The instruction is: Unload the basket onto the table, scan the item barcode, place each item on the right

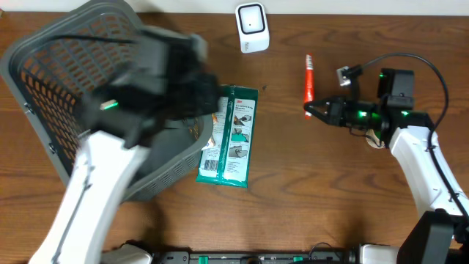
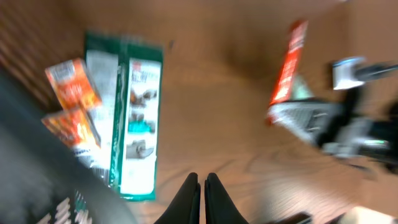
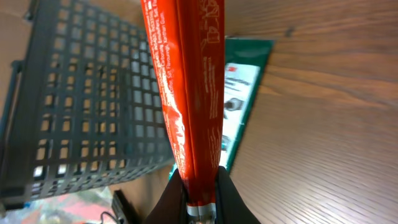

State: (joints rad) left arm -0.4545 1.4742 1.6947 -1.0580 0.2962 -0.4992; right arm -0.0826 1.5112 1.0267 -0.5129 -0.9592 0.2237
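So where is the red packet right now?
In the overhead view the red packet sits right of centre, its lower end pinched in the right end effector, with the white device up to its left and the green package lower left.

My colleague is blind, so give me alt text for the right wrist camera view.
The right tool is shut on the lower end of a long red packet that fills the middle of the frame. Behind it are a dark mesh basket at left and a green package lying on the wooden table.
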